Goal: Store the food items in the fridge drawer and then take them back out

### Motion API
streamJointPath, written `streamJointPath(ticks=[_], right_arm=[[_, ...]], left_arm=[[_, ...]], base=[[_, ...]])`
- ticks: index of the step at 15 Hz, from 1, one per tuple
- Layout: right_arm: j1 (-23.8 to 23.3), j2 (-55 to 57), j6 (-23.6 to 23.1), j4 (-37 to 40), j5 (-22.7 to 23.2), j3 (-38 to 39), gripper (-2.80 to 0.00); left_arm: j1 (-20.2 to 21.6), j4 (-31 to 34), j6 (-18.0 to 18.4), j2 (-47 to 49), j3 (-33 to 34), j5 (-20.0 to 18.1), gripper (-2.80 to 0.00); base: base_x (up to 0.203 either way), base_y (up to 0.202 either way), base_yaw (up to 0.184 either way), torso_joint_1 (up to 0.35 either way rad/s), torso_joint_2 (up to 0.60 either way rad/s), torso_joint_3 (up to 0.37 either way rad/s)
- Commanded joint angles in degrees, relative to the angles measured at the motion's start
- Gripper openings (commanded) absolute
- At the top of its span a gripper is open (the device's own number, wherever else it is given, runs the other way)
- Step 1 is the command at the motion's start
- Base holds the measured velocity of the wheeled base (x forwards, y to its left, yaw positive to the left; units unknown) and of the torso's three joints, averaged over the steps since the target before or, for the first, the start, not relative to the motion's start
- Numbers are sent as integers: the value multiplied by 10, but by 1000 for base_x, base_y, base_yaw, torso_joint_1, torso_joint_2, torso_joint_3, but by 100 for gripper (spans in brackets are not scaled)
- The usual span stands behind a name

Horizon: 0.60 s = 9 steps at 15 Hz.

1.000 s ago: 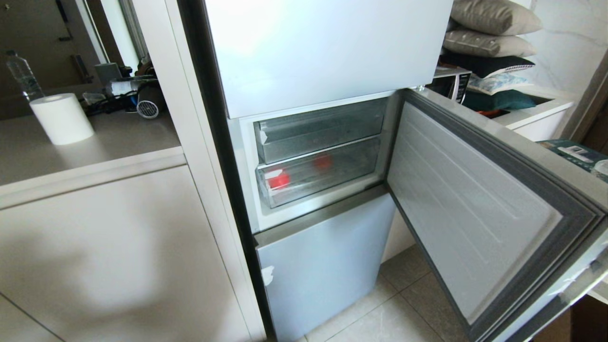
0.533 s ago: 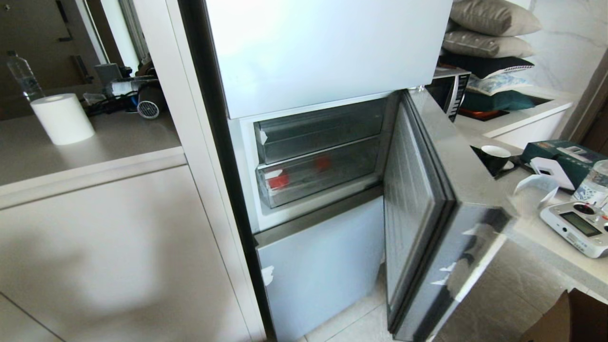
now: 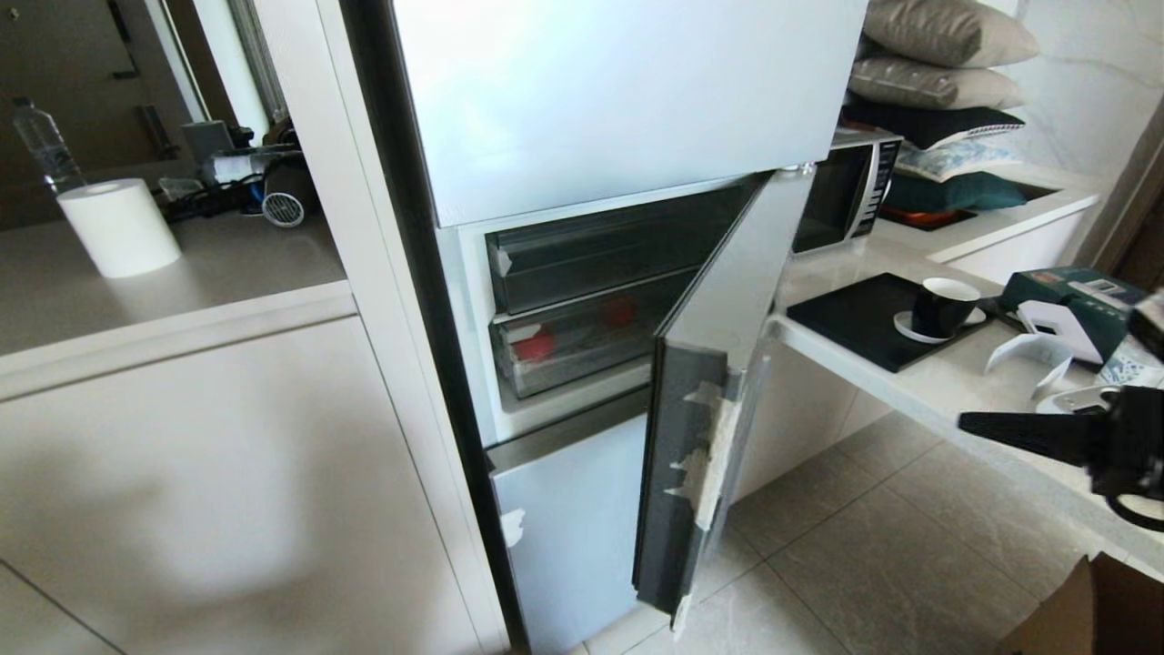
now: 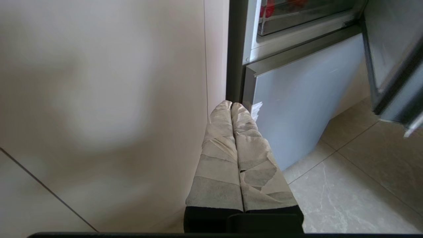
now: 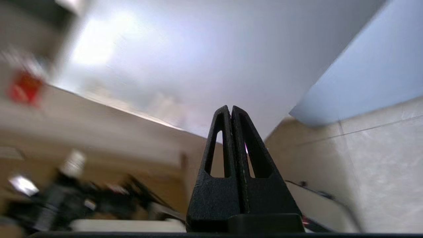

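The fridge drawer, a clear bin, sits pushed in behind the half-closed middle door. Two red food items show through its front wall. The left wrist view catches the drawer and a red piece from below. My right gripper is shut and empty. It hangs at the right edge, well clear of the door, with its black fingers pointing at the fridge. My left gripper, its fingers wrapped in tape, is shut and parked low beside the fridge's bottom door.
A white counter on the right carries a black tray, a cup, boxes and a microwave. A cardboard box stands on the floor at bottom right. A paper roll sits on the left counter.
The middle fridge door has swung from wide open to about half shut, uncovering the right counter. My right gripper has come into the head view at the right edge.
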Motion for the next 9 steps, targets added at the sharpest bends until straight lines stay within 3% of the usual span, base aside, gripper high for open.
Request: streamJointPath(ticks=[1,3,7,9], right_arm=[[112,126,-21,-94,-76,-13,-280],[160,179,-41,-182,-118,-30,-280],[229,273,-118,-299,-128,-58,-280],[263,297,-123,-334,-127,-71,-280]], left_arm=[[0,0,0,0,0,0,-280],[0,0,0,0,0,0,-280],[0,1,0,0,0,0,-280],[0,0,0,0,0,0,-280]], base=[[0,0,0,0,0,0],[0,0,0,0,0,0],[0,0,0,0,0,0],[0,0,0,0,0,0]])
